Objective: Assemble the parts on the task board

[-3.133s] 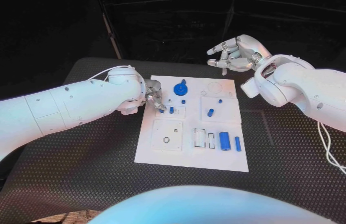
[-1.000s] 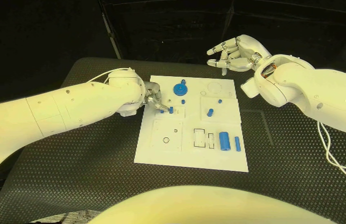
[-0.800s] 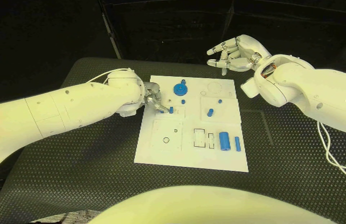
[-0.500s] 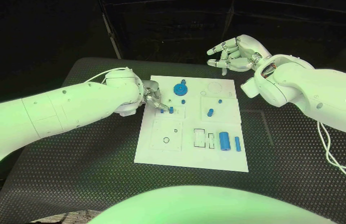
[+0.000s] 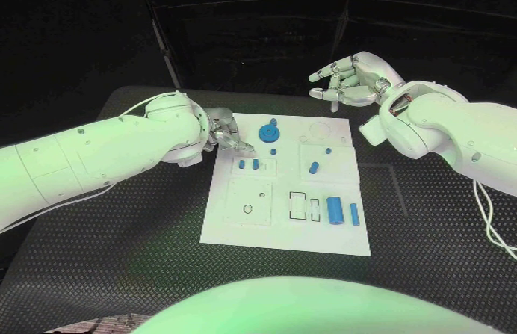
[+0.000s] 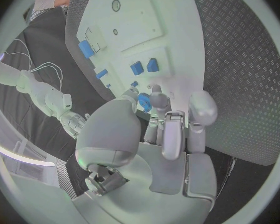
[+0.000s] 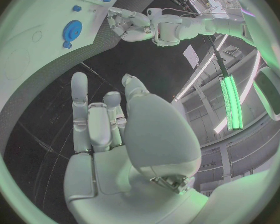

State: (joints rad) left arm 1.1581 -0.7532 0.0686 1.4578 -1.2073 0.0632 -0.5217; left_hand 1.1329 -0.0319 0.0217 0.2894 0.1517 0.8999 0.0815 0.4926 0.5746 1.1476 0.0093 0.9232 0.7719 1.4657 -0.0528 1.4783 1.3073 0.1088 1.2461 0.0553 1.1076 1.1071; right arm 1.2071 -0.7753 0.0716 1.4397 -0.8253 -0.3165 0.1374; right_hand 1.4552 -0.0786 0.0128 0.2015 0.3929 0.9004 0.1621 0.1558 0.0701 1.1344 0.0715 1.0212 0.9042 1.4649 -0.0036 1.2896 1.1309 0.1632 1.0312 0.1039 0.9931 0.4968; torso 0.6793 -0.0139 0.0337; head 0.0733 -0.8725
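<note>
On the black worktop (image 5: 129,222), the white task board (image 5: 282,233) lies between two robot arms as the assembly task stands in progress. At the board's far left corner the left robot hand (image 5: 226,134) hangs with its fingers (image 5: 241,146) bunched and pointing down at the board, nothing visibly gripped between them; the left wrist view shows those fingers drawn close together above the white surface. Just beside the fingertips, on the near side, two small blue pegs (image 5: 249,164) sit side by side in an oblong block of the board. A round blue gear (image 5: 270,133) stands just to the hand's right, with another small blue peg (image 5: 275,152) near it. Further across the board lie a tilted blue piece (image 5: 314,167), and, towards the robot, a blue cylinder (image 5: 335,210) with a slim blue bar (image 5: 355,214) close alongside. The right robot hand (image 5: 353,78) is raised beyond the board's far right corner, well apart from it, fingers spread and loosely curled, holding nothing.
</note>
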